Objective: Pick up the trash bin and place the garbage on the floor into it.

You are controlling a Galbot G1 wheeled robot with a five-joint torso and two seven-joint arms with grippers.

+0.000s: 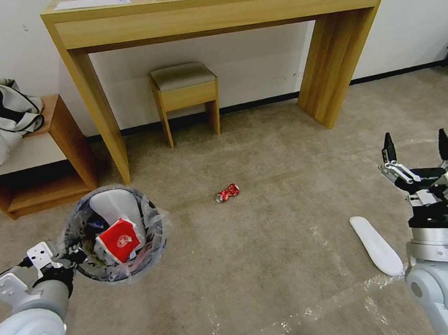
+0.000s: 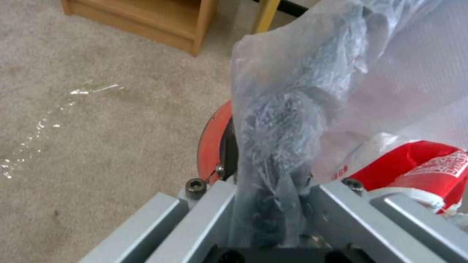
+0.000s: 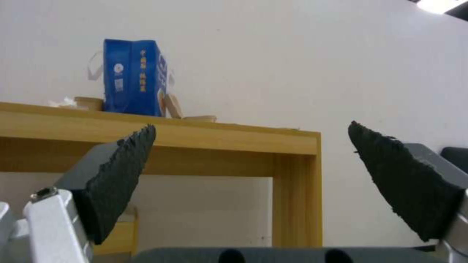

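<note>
I have the trash bin up off the floor at my lower left, pinched by its near rim in the left pincer; in the left wrist view the fingers are closed on the red rim with the crinkled liner bunched between them. It looks light, thin-walled plastic, and the bag is slick, so I judge the hold could creep if I swing it fast. A one-sided rim grip will also let it tilt as weight goes in. Inside already sit a white insole and a red-and-white paper packet.

The crushed red can lies on the carpet to the right of the bin, well apart from it, in front of the stool. It should be light and stiff but rounded; I would take it across its dented middle. The other white insole lies flat just beside my right arm's base. It seems thin and floppy, hard to get under on the pile, so one end or a long edge is the place to pinch.

The right pincer hangs raised on my right, spread wide and empty, pointing toward the wooden table by the wall.
</note>
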